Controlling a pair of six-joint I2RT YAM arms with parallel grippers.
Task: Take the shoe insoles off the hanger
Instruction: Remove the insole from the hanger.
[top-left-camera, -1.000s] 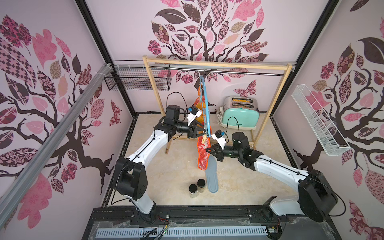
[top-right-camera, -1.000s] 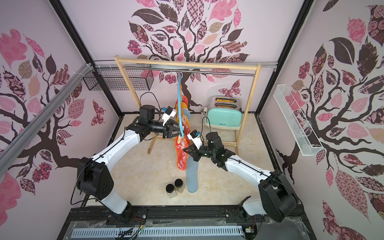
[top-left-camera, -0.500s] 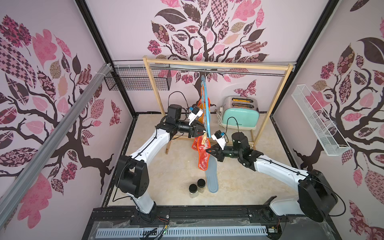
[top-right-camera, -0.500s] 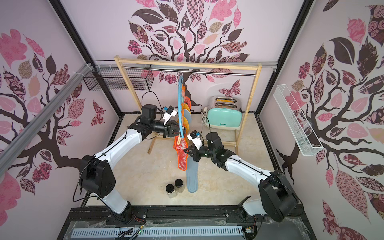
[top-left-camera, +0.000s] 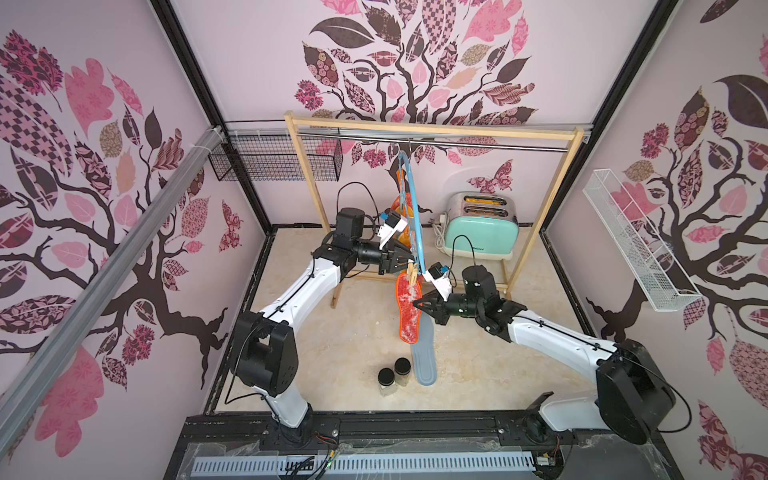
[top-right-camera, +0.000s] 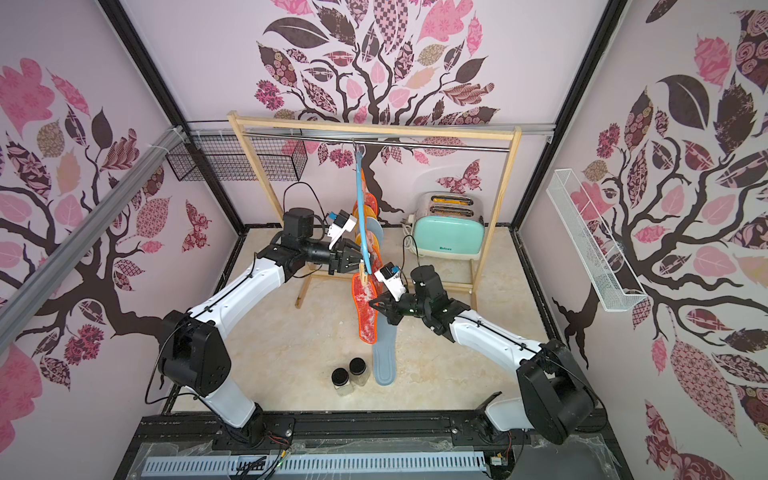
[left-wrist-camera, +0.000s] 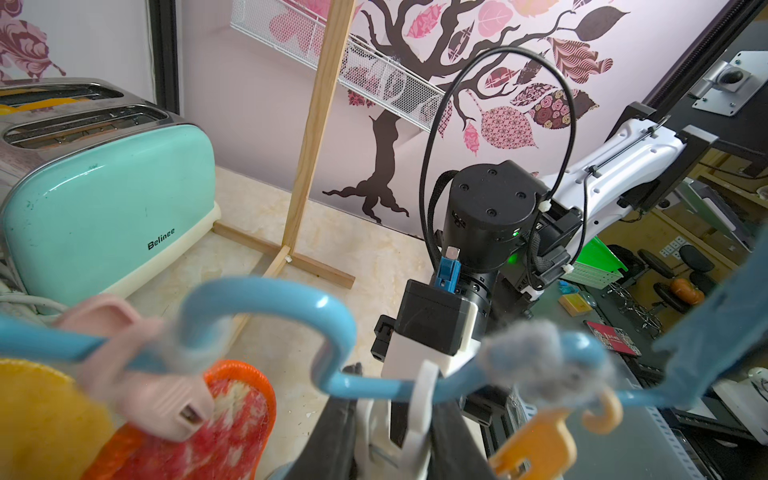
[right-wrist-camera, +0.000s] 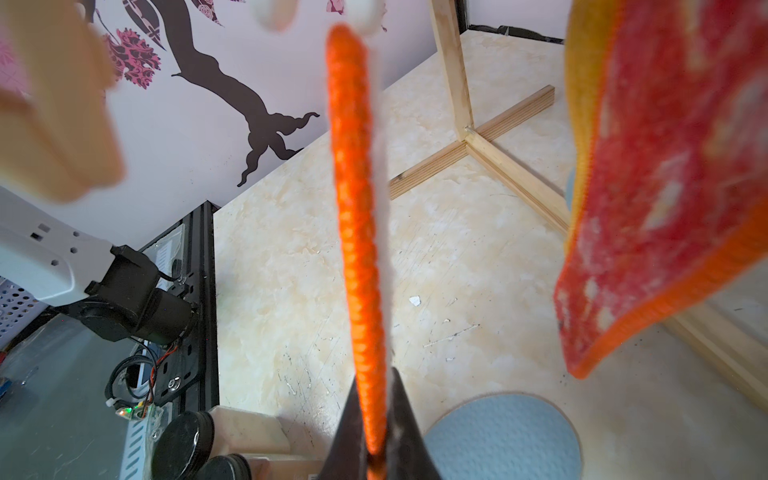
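Pulling straight down, gently, seems the good way; nearest, the right gripper is clenched on the orange edge of the red-white insole; behind it the left gripper squeezes the white clothespin on the blue hanger; press it fully first.

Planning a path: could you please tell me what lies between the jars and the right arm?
A grey-blue insole on the floor, in both top views.
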